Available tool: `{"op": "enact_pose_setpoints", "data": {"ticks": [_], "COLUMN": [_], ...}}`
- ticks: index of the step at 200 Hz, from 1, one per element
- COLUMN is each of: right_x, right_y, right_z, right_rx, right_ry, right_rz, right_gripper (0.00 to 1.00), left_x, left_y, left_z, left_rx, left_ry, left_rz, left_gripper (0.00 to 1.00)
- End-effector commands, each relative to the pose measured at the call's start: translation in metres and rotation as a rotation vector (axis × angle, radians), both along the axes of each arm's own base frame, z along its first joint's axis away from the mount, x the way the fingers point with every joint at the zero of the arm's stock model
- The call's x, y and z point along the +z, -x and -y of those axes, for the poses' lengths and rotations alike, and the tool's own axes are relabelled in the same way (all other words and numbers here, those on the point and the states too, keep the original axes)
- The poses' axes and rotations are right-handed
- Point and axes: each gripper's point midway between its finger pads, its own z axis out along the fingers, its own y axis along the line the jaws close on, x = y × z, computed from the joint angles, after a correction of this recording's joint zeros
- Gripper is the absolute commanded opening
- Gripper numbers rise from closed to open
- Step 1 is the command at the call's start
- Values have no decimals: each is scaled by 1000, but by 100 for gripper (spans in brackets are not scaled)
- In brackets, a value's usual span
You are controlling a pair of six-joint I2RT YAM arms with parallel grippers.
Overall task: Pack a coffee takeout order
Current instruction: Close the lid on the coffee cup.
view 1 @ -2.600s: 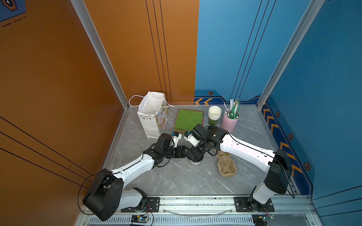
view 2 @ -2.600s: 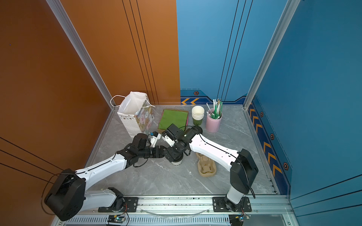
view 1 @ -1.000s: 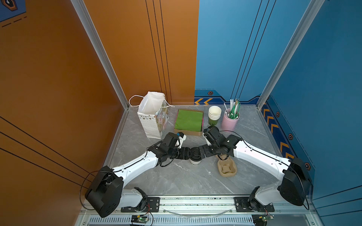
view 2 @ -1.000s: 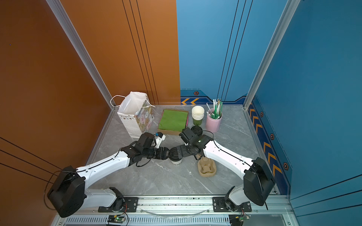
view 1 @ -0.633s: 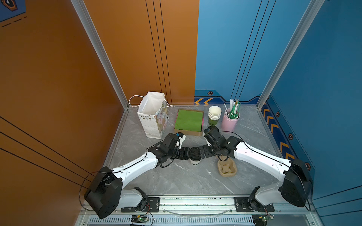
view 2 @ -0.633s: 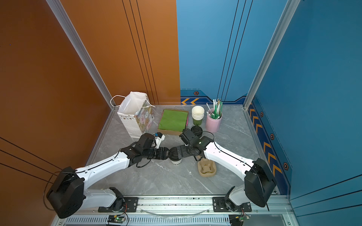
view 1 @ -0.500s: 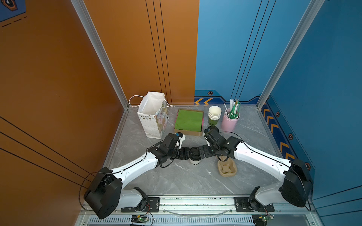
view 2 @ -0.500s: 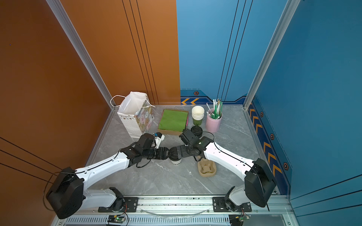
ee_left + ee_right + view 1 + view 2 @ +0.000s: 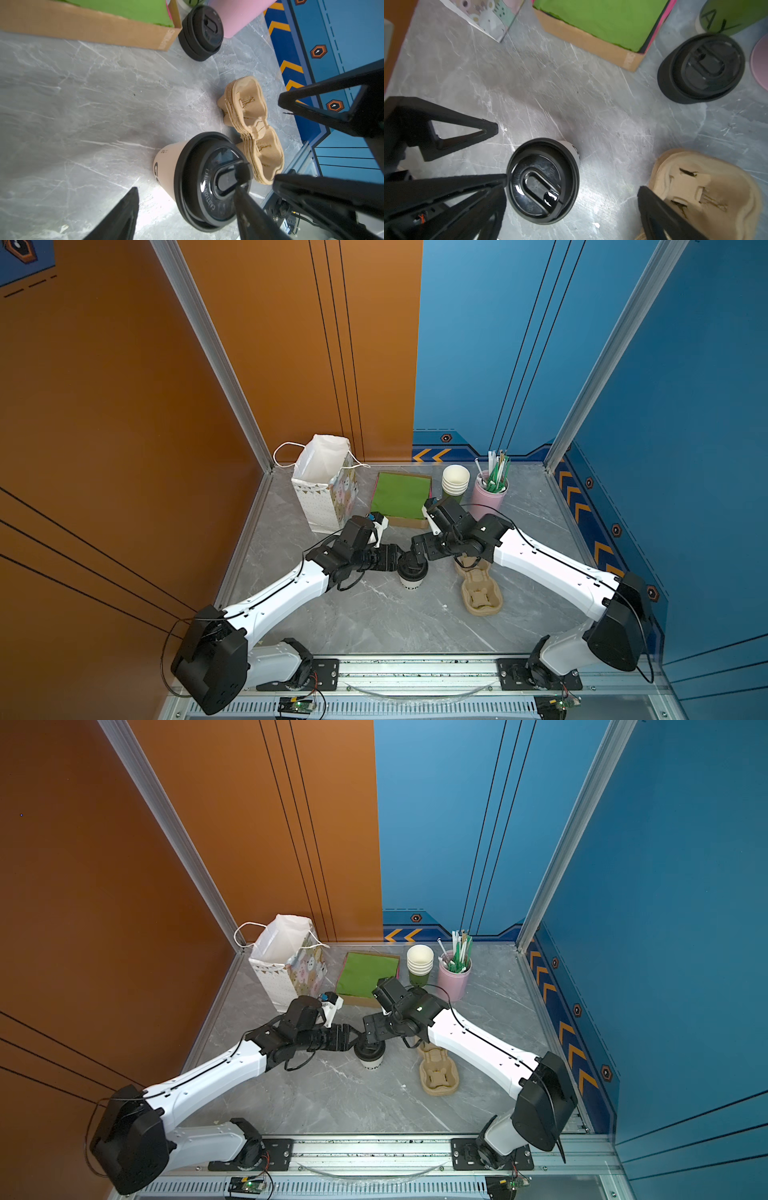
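**Left gripper** (image 9: 398,560): the jaws are standing spread and are pinching nothing. One fingertip (image 9: 500,178) is touching the rim of the round black plastic lid (image 9: 207,182); the other is sitting clear of it.

**Right gripper** (image 9: 419,551): the jaws are standing spread wide, reaching toward the lid from the opposite side. I cannot tell whether they are touching it.

The lid is sitting on the small white paper cup with dark lettering (image 9: 166,164). The cup is standing upright on the grey marble tabletop (image 9: 374,614), between the two grippers' fingertips and just below them.

Just beside the right gripper's outer finger, a stack of beige moulded-pulp two-cup carriers (image 9: 706,187) is lying flat.

Farther ahead of both grippers, a stack of spare black lids (image 9: 702,68) is resting beside a brown cardboard box (image 9: 591,43), which is holding the green paper napkin (image 9: 602,18).

Beyond those, a pink tin of straws (image 9: 488,499), a stack of plain paper cups (image 9: 456,481) and a white paper gift bag (image 9: 324,485) are standing near the back wall.
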Motion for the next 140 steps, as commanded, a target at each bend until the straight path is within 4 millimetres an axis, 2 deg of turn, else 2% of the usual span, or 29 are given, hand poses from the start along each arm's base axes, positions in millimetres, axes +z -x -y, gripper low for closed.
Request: {"op": "enact_pose_setpoints", "data": {"ticks": [1, 57, 140], "right_x": [14, -16, -62], "right_y": [-1, -8, -2], "right_z": [3, 5, 10], "right_rx": [18, 24, 42], "right_ry": [-3, 72, 198], "right_rz": [22, -16, -83], "right_gripper": [100, 100, 100], "left_x": [16, 15, 6], "left_y": [-3, -3, 0], "left_z": [-11, -39, -45], "left_rx": [21, 91, 103], "left_ry": [-4, -3, -11], "left_rz": [54, 67, 57], "left_gripper": [74, 77, 77]}}
